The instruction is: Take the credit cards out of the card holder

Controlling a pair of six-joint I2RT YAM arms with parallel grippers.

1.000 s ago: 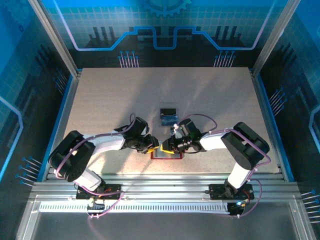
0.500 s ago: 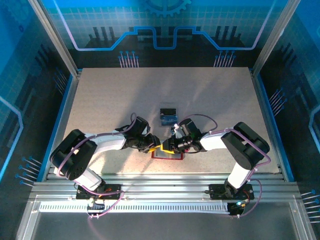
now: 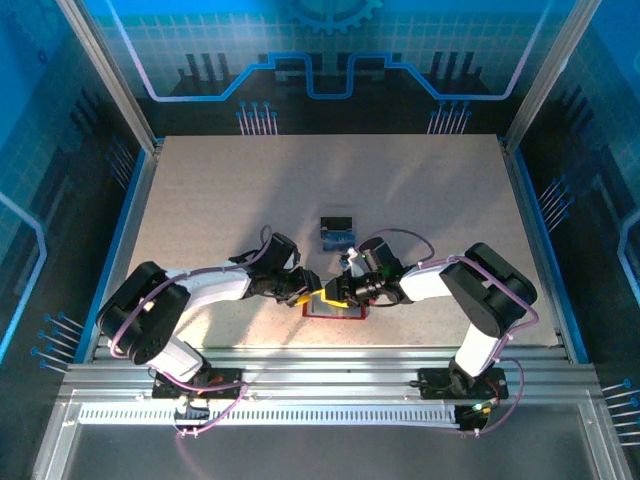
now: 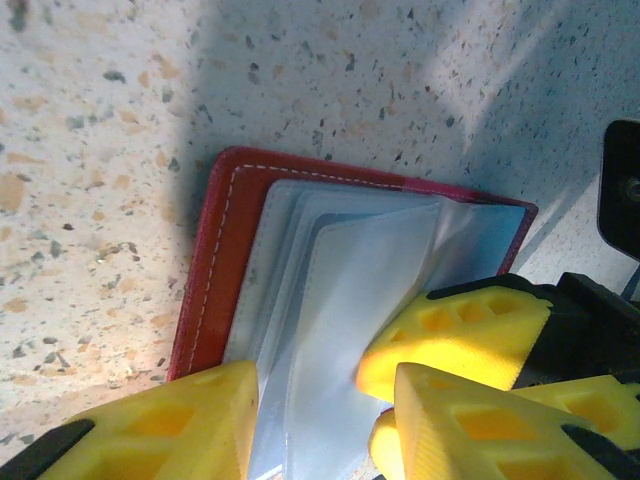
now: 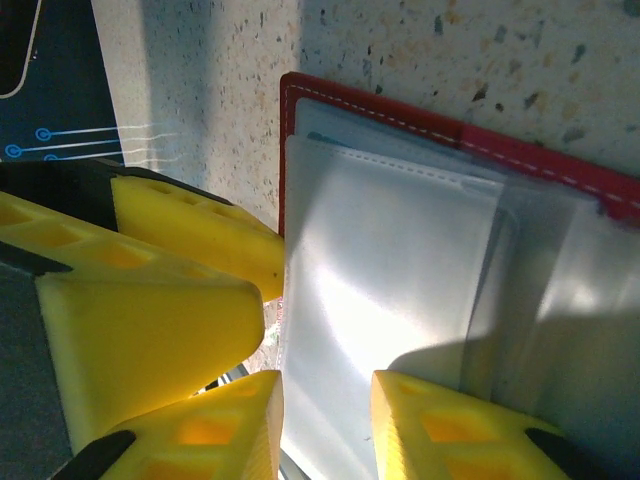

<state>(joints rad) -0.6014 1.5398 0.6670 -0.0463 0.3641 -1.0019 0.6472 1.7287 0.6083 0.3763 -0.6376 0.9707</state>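
The red card holder (image 3: 336,312) lies open near the table's front edge, its pale grey pockets (image 4: 330,300) facing up. Both grippers meet over it. My left gripper (image 4: 325,405) is open, with a yellow finger on either side of the pocket leaves. My right gripper (image 5: 325,410) is also open; one finger (image 5: 450,425) rests on the top pale leaf (image 5: 390,270), and the leaf's edge lies along the other finger. From above, the left gripper (image 3: 304,297) and right gripper (image 3: 342,292) nearly touch. Two credit cards, one black (image 3: 336,221) and one blue (image 3: 338,239), lie on the table behind the holder.
The speckled tabletop (image 3: 220,200) stretches wide to the left, right and back. Metal frame rails (image 3: 320,360) run along the near edge, and blue-lit walls stand around the table.
Both grippers stay over the holder. The right gripper has not moved. The cards on the table have not moved.
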